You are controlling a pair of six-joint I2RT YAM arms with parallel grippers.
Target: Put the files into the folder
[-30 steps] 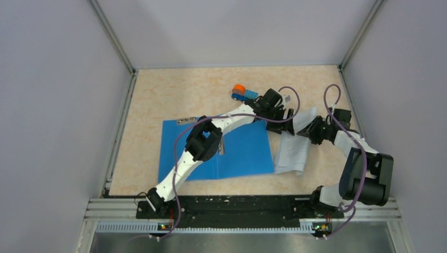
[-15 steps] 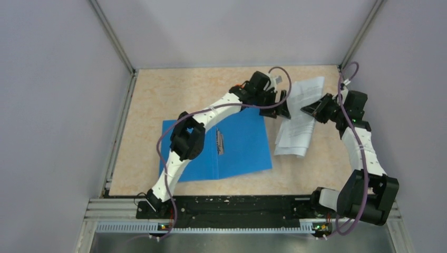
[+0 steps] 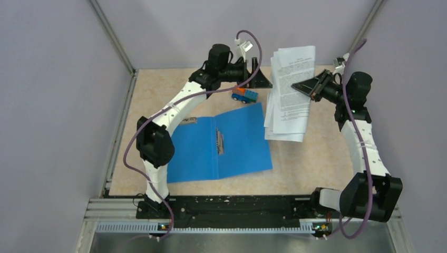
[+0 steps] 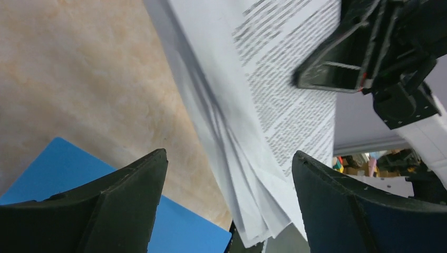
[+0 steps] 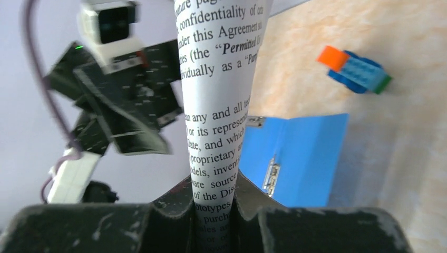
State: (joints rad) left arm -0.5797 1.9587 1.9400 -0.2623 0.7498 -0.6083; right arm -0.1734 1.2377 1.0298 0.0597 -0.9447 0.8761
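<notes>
**Files lifted, not yet over folder**

Both arms have swung up and back since the earlier frames; the files (image 3: 289, 95) have come off the table and now hang in the air, and the left arm no longer covers the folder (image 3: 221, 150).

Step in hand: carry the sheets across to the open folder. It lies flat on the table, clip (image 3: 220, 142) exposed, left of and nearer than the hanging stack. A toy truck (image 3: 244, 95) sits just beyond its far edge.

Right gripper (image 3: 311, 87): clamped on the files at their right edge; the wrist view shows the paper (image 5: 219, 105) pinched tight between the fingers (image 5: 168, 203), sheets fanning apart below.

Left gripper (image 3: 258, 74): jaws wide apart, holding nothing, just beside the stack's left edge; its fingers (image 4: 124, 208) frame the sheets without touching.

Next move, as I judge it: swing right arm left and down, lay the stack square on the folder's right panel. The left could steady the loose lower edge, or the sheets may splay.
</notes>
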